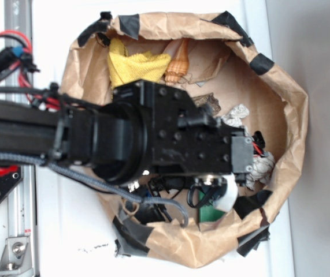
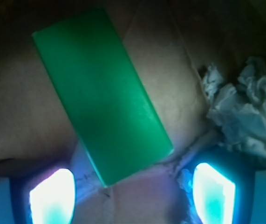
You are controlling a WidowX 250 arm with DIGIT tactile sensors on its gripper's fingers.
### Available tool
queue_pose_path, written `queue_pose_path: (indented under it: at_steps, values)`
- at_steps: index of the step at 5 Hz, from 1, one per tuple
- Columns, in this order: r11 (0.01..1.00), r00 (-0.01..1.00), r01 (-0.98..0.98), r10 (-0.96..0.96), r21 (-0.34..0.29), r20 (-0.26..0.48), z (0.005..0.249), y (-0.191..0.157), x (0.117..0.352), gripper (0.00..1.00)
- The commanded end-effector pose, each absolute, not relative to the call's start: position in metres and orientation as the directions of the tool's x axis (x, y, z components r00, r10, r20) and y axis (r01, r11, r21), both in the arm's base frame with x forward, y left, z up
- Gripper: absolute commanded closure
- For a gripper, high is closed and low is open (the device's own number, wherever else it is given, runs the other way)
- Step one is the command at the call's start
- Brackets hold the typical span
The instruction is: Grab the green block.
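Observation:
The green block is a flat, smooth slab lying tilted on the brown paper floor, its near corner reaching down between my fingers. My gripper is open just above it, and the two glowing pads stand wide apart on either side without touching the block. In the exterior view only a small dark green patch of the block shows under the gripper, which points down into the paper bag; the arm hides the rest.
The brown paper bag with black tape patches walls in the area. Crumpled white paper lies close to the right of the block. A yellow cloth and an orange ridged object sit at the far side.

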State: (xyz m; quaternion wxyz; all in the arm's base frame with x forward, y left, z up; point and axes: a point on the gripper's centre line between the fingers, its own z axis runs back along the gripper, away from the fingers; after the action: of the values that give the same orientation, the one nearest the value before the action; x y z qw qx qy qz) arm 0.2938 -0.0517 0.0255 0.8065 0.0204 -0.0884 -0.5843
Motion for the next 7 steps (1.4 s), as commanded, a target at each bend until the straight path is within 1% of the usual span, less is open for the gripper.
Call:
queue_pose_path:
  at_steps: [1,2,3,4,5,6,7]
  values:
    - [0.166,0.146,0.967,-0.982,0.192,0.116,0.016,-0.089,0.282,0.0]
    - [0.142,0.116,0.97,-0.983,0.197,0.139,0.024,-0.09,0.286,0.0]
    - [0.161,0.134,0.964,-0.982,0.211,0.135,0.049,-0.082,0.291,0.0]
    - [0.173,0.137,0.96,-0.976,0.219,0.17,0.085,-0.074,0.297,0.0]
    - [0.157,0.124,0.96,-0.981,0.231,0.152,0.1,-0.081,0.294,0.0]
    - [0.122,0.09,0.965,-0.986,0.231,0.143,0.089,-0.091,0.295,0.0]
    - [0.055,0.027,0.985,-0.985,0.165,0.169,0.07,-0.09,0.296,0.0]
